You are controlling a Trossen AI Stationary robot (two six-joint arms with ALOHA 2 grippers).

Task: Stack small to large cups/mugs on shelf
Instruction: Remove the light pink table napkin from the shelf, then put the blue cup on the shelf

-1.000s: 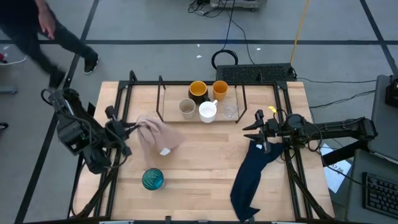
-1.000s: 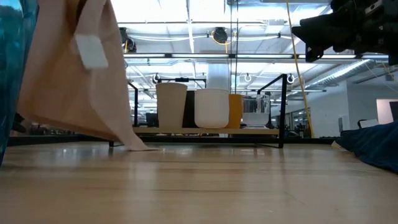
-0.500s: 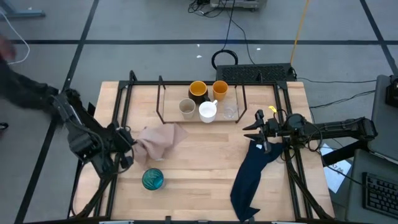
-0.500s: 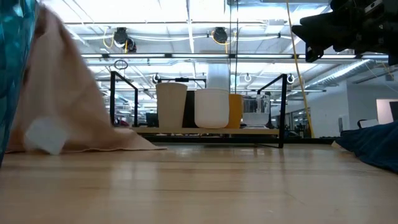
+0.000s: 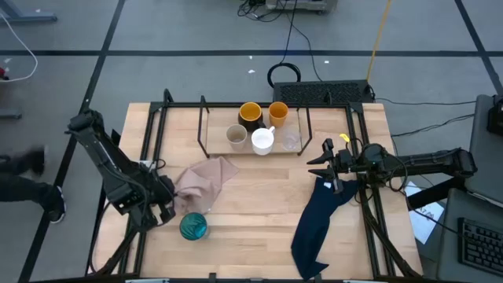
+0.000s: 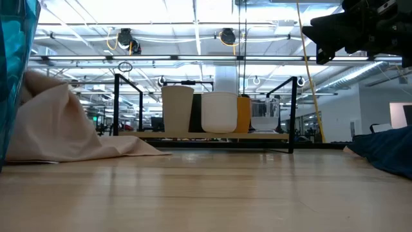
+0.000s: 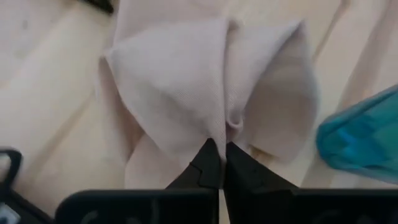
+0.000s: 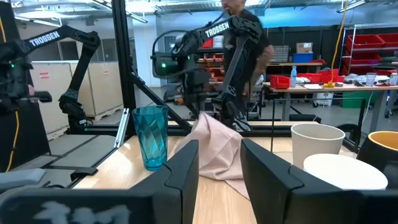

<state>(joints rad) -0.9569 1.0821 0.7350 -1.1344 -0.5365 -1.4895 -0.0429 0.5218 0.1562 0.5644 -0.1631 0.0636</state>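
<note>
Cloth in the left pinch, teal glass not yet on the shelf.

Your left gripper (image 5: 167, 203) sits at about 8 o'clock on the table, fingers pressed together on a fold of the pink cloth (image 5: 203, 178), which lies slumped on the wood. Teal glass (image 5: 193, 226) stands just beside it toward 7 o'clock, alone and well apart from the shelf (image 5: 206, 151) at 12 o'clock, where the white mug (image 5: 262, 140), beige cup (image 5: 236, 136), two orange cups and the tiny clear cup (image 5: 291, 140) are grouped. Right gripper (image 5: 330, 166) waits at 3 o'clock, fingers spread a little with nothing between them, above the navy cloth (image 5: 319, 218). My read: drop the cloth clear of the glass, away from it, so that no trailing corner tips it; then approach the glass from the open side and grip low.
</note>
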